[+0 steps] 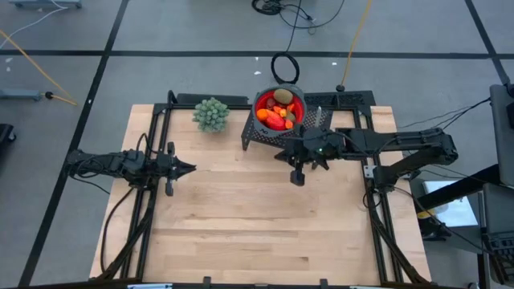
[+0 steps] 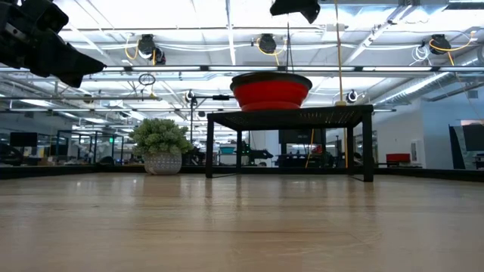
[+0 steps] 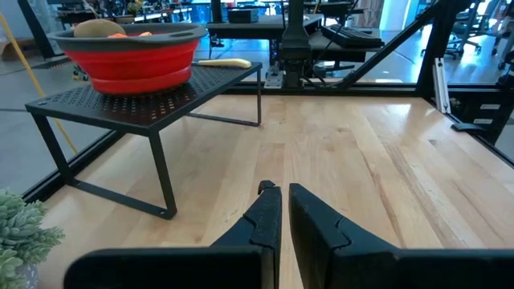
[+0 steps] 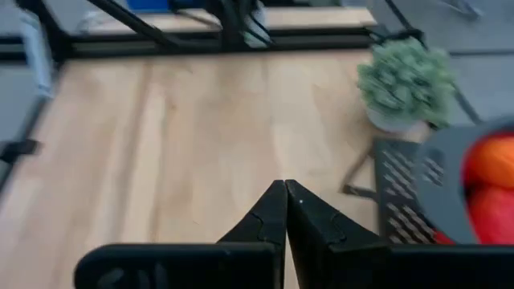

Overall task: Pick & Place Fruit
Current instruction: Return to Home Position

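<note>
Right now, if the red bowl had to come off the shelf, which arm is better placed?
Right. Its hand, shut and empty, hangs close by the red bowl at the shelf edge. The left hand, also shut, waits far off over the left side of the table.

Wooden table (image 1: 241, 217) with shelf (image 1: 250, 135), plant (image 1: 211, 114)

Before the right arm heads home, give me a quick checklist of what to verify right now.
1. Fruit in the red strainer bowl on the shelf: ok.
2. Right gripper shut, holding nothing: ok.
3. Left gripper shut, holding nothing, over the table's left side: ok.
4. Yellow knife lying on the shelf: ok.
5. Right gripper's clearance from the shelf's front edge: cannot tell; it hangs close by.
</note>
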Motion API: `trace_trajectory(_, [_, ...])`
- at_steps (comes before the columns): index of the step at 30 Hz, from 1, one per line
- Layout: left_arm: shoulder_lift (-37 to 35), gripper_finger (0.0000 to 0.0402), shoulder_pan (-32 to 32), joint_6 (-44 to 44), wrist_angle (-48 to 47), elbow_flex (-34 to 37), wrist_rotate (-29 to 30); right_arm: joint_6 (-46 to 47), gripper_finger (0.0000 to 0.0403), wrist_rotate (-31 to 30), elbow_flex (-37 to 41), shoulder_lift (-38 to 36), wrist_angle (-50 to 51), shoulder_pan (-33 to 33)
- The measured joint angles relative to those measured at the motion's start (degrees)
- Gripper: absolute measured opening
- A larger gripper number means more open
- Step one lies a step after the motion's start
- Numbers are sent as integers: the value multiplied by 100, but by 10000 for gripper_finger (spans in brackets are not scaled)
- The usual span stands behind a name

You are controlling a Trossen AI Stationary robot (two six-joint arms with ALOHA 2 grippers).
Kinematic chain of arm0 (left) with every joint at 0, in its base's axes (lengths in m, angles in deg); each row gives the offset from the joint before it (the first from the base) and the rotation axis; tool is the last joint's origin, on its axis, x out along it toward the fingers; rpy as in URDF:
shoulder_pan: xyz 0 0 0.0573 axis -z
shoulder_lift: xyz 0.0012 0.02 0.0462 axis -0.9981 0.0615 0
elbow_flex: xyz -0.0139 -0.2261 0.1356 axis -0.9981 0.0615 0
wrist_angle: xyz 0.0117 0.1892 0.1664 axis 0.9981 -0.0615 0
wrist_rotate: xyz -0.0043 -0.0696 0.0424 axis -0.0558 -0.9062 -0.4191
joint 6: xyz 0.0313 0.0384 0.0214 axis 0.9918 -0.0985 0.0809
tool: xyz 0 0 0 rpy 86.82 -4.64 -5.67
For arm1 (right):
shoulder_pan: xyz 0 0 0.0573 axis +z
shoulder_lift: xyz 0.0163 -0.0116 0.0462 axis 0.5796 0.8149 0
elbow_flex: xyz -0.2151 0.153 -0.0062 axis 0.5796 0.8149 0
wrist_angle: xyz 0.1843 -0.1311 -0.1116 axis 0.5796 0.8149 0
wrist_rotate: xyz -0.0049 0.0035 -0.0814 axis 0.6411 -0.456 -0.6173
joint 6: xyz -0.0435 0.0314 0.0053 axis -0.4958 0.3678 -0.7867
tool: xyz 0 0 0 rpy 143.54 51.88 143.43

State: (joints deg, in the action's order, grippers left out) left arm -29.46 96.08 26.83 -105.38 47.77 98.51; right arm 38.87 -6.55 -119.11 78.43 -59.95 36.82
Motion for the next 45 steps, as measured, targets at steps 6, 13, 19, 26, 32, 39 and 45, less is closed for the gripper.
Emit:
trace_trajectory(6, [0, 26, 2, -45, 46, 0, 2, 218, 0, 159, 1144, -641, -1131, -71])
trace_trajectory(13, [1, 26, 1, -38, 92, -1, 1, 417, 0, 166, 2463, -1835, -1751, -65])
trace_trajectory(19, [2, 26, 0, -17, 197, 0, 2, 150, 0, 284, 3373, -2923, -1766, -67])
trace_trajectory(26, [1, 26, 2, -28, 214, 0, 2, 156, 0, 465, 4089, -3957, -1768, -66])
trace_trajectory(32, [0, 26, 1, -28, 214, 0, 2, 169, 0, 465, 4535, -4715, -1779, -64])
trace_trajectory(39, [0, 26, 0, -17, 214, 0, 2, 201, 0, 465, 5165, -5453, -2215, -64])
trace_trajectory(45, [2, 26, 0, -22, 214, 0, 4, 312, 0, 465, 5782, -5937, -2829, -65])
